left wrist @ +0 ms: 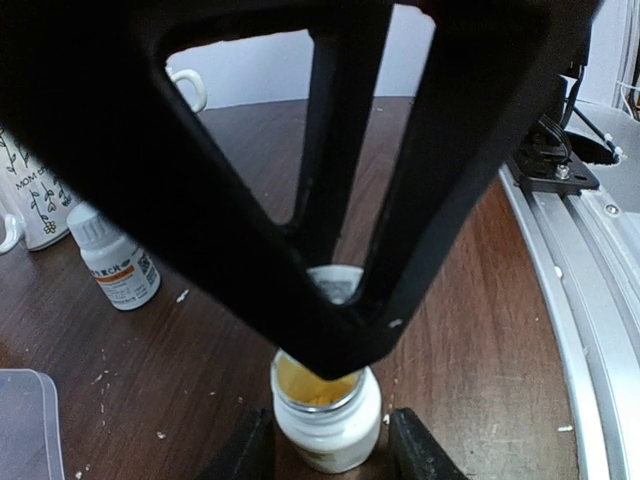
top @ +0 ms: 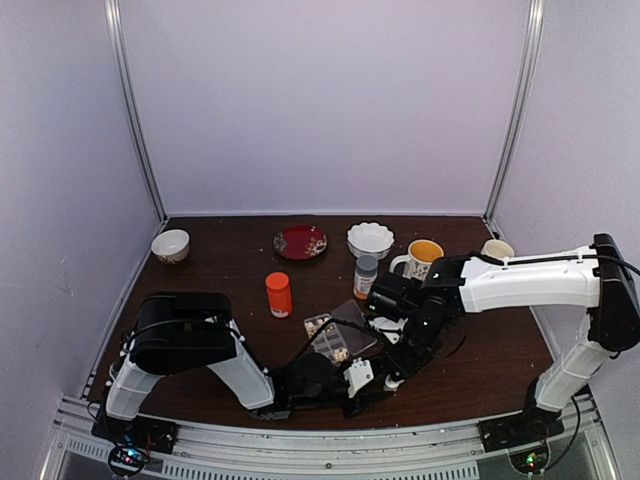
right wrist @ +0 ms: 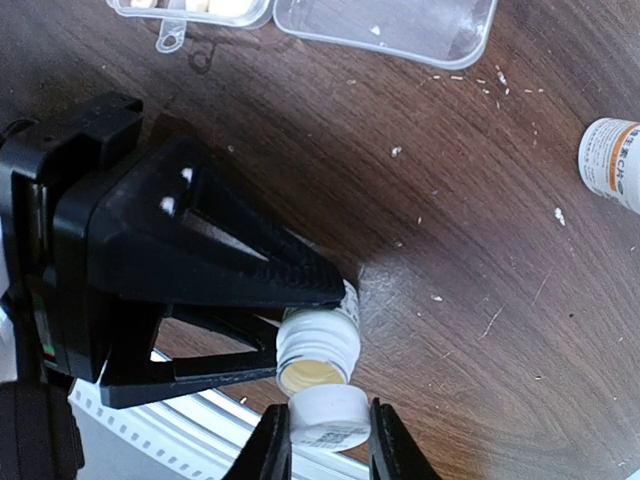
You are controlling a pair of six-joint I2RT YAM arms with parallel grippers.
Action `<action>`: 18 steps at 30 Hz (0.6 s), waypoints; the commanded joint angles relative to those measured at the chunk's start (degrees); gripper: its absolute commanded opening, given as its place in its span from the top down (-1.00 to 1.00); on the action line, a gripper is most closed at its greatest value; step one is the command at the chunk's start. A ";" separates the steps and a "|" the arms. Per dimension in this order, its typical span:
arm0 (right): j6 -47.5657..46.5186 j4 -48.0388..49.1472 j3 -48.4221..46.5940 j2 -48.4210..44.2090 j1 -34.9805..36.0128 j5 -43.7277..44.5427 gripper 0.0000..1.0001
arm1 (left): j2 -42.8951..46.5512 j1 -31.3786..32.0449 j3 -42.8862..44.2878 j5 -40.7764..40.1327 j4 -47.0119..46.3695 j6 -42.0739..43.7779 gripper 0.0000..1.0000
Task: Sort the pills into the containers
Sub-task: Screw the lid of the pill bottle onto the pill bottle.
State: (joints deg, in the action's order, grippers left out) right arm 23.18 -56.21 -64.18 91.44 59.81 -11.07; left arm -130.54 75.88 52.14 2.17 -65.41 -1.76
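A small white bottle (left wrist: 330, 425) stands uncapped near the table's front edge, with yellowish pills (left wrist: 318, 392) inside. My left gripper (left wrist: 326, 452) is closing on its body, one finger on each side. Just above the bottle's mouth (right wrist: 312, 372), my right gripper (right wrist: 328, 432) is shut on the bottle's white cap (right wrist: 328, 412). The clear pill box (top: 338, 335) lies open behind both grippers. Its lid (right wrist: 400, 25) is folded out, and pale pills (right wrist: 215, 5) show in its cells at the top edge of the right wrist view. From above, the left gripper (top: 360, 380) and right gripper (top: 393, 372) sit close together.
A second white bottle with an orange label (left wrist: 115, 262) stands to the side, by a patterned mug (left wrist: 30, 200). An orange-red bottle (top: 279, 294), a grey-capped bottle (top: 366, 276), a yellow mug (top: 420, 258), a white bowl (top: 370, 238) and a red plate (top: 300, 242) stand further back. Pale crumbs (right wrist: 470, 80) dot the wood.
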 commanded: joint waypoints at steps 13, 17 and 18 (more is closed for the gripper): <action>1.38 -1.62 -4.17 4.40 2.52 1.82 0.71 | -2.05 -0.30 1.64 1.22 -0.33 1.22 0.37; 1.79 1.13 -2.85 3.86 2.69 -2.30 0.69 | -2.00 -0.29 1.56 1.25 -0.46 1.22 0.39; 1.90 1.66 -2.53 3.67 2.68 -2.57 0.69 | -2.00 -0.33 1.56 1.25 -0.51 1.18 0.40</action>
State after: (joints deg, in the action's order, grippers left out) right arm 24.01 -59.57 -67.26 94.37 60.97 -9.41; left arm -131.02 75.81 52.27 3.33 -66.22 -1.34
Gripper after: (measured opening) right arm 0.249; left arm 0.310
